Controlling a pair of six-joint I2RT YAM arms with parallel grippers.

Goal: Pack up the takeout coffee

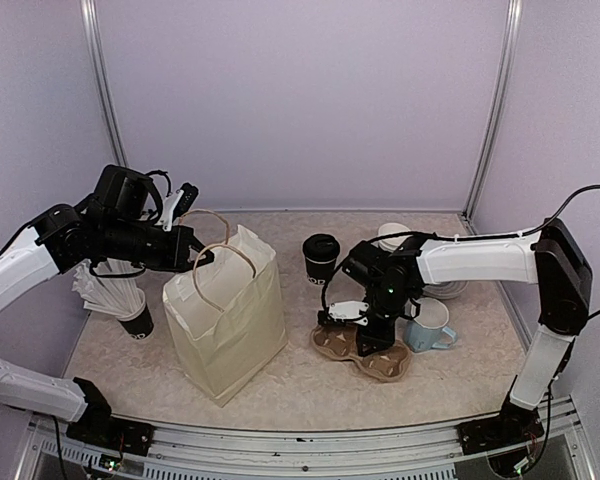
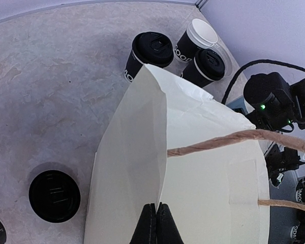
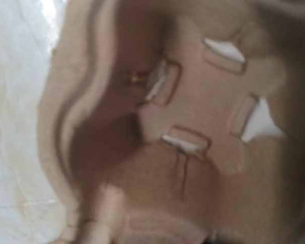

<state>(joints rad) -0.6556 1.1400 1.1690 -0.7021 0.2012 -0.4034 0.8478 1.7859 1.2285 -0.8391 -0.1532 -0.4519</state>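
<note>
Takeout cups (image 2: 152, 51) on beige table (image 1: 300, 385), lilac walls (image 1: 300, 100); several in wrist view, fewer overhead; left gripper (image 2: 156, 222) pinching bag (image 2: 208, 193), right gripper (image 1: 368, 336) unreadable.

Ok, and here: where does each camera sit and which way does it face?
Top external: above and behind the bases, looking down the table; both arms show, with the paper bag and cup carrier.
Left wrist: on the left arm, looking down on the bag's rim; the left gripper shows at the bottom edge, shut on it.
Right wrist: close over the cup carrier, blurred; nothing of the arm clearly shows.
Shared: top and left wrist both show the paper bag and a lidded takeout coffee.
</note>
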